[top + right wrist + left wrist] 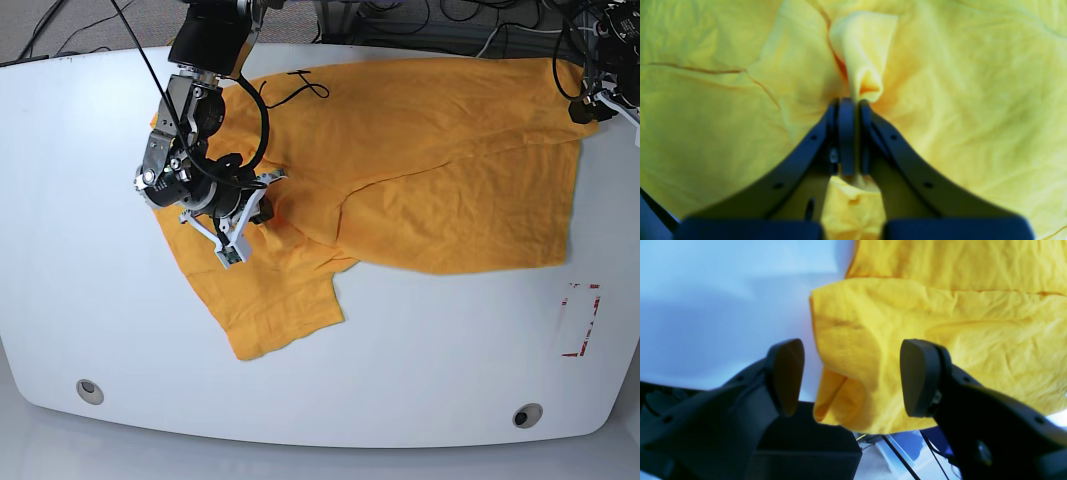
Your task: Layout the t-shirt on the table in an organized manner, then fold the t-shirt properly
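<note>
Orange-yellow cloth is covering much of the upper half of the table (420, 350), where the t-shirt (440, 160) is lying partly spread and partly folded over itself. Its broad body is stretching toward two o'clock, reaching the far right edge, while a smaller flap is trailing toward seven o'clock from the middle, ending in a squared hem. A thin black loop of cable is showing near twelve o'clock on the upper edge. Creases and overlapping layers are running across the fabric, with a darker seam line crossing it in the right wrist view.

At about ten o'clock on the table, the right gripper (853, 101) is pressing its jaws together on a pinched ridge of the shirt, cloth bunching up above and below the fingertips. The left gripper (853, 376) is sitting at the shirt's two o'clock corner by the table edge with its jaws spread wide, holding nothing; a folded corner of the shirt is hanging over the edge between and beyond its pads.

A red rectangular outline (581, 320) is lying at four o'clock, apart from the cloth.
</note>
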Robot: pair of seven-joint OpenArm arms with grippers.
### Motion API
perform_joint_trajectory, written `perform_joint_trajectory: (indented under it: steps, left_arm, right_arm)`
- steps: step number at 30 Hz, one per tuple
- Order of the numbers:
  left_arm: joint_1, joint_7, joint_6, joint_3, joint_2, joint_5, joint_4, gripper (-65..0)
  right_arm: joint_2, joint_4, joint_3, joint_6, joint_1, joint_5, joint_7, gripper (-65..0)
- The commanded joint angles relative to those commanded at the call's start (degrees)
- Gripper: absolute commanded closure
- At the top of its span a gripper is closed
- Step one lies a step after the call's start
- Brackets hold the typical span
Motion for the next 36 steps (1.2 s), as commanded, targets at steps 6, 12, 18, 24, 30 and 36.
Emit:
perform_joint_trajectory:
  steps: [6, 12, 18, 24, 30, 36]
  left_arm:
    - [-0.44, 0.09, 0.0, 0.53, 0.26, 0.0, 0.0, -42.2]
    - [-1.49, 0.09, 0.09, 3.87, 1.23, 0.09, 0.0, -42.1]
    - [-1.58, 0.09, 0.09, 4.22, 1.41, 0.09, 0.0, -42.1]
    - [-1.58, 0.09, 0.09, 4.4, 1.41, 0.0, 0.0, -36.0]
    - [-1.67, 0.09, 0.09, 6.77, 1.32, 0.0, 0.0, -18.9]
    - [-1.67, 0.0, 0.09, 7.56, 1.32, 0.0, 0.0, -8.1]
  right_arm:
    - [-0.09, 0.0, 0.0, 0.0, -0.09, 0.0, 0.0, -2.5]
    - [-0.09, 0.09, 0.0, 0.0, -0.09, 0.0, -0.09, -2.5]
    - [-0.09, 0.09, 0.09, 0.0, -0.09, 0.0, -0.09, -2.5]
    - [-0.09, 0.09, 0.18, 0.0, -0.09, 0.0, -0.09, -2.5]
    - [-0.18, 0.09, 0.26, 0.0, -0.09, 0.0, -0.09, -2.4]
    - [-0.18, 0.09, 0.26, 0.0, -0.09, 0.0, -0.09, -2.4]
